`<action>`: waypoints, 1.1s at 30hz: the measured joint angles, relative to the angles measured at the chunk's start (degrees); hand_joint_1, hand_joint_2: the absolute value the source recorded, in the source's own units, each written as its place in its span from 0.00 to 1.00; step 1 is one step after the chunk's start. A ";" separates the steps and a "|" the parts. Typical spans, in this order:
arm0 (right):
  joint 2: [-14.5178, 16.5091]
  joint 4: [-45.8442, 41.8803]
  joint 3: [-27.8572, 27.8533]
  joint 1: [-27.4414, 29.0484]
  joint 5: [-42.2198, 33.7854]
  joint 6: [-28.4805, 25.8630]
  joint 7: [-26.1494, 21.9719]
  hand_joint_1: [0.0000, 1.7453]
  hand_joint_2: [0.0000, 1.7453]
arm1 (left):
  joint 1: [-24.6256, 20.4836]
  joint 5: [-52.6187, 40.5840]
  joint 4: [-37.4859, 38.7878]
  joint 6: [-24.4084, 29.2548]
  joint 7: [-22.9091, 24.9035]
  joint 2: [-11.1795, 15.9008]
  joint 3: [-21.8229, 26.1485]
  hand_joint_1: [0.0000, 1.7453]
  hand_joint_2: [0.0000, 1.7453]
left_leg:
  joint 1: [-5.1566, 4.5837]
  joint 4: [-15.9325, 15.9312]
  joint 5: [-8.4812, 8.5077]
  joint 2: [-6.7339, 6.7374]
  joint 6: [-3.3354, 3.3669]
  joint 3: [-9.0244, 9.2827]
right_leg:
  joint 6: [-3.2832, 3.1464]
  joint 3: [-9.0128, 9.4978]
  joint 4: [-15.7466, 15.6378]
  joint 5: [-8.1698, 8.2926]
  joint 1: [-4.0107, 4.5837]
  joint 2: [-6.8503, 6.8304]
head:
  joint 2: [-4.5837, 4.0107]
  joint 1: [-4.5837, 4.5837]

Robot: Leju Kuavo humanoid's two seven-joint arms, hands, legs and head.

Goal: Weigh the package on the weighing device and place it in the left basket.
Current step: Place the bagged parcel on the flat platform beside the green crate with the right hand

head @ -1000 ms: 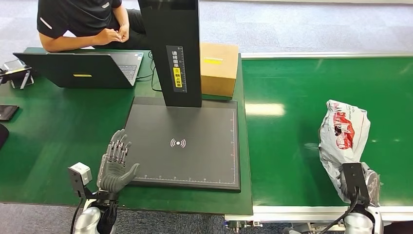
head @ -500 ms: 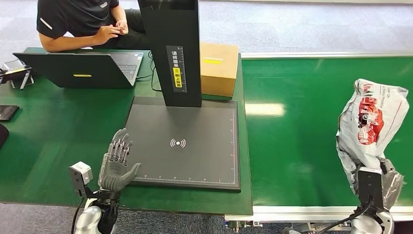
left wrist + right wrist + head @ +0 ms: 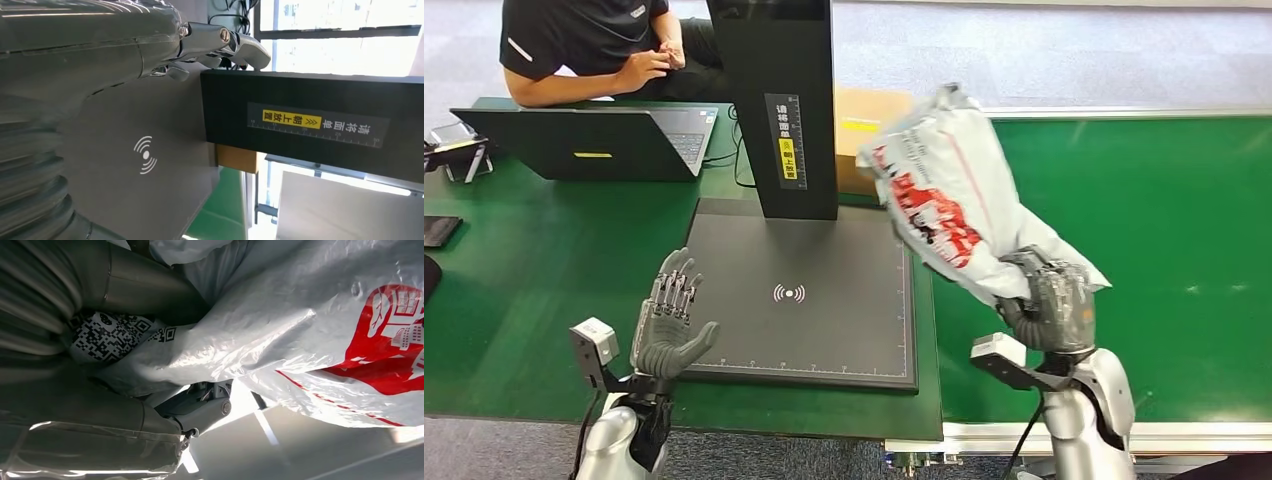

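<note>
Gripping package (image 3: 944, 195), right hand (image 3: 1049, 300) now nearer the scale (image 3: 824, 330).

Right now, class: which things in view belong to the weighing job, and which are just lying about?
Belongs to the job:
package, held by the right hand
weighing device
left hand, open beside it

Lying about:
laptop
cardboard box
phone
person
</note>
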 joint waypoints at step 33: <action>-7.94 30.27 34.95 -19.75 6.84 5.69 4.27 0.01 1.00 | 0.68 1.26 2.22 1.13 -2.03 2.39 -1.42 0.00 1.00 | 0.00 0.04 0.02 0.00 0.00 0.11 | 0.06 0.10 0.00 0.06 -0.02 0.00 | 0.00 0.00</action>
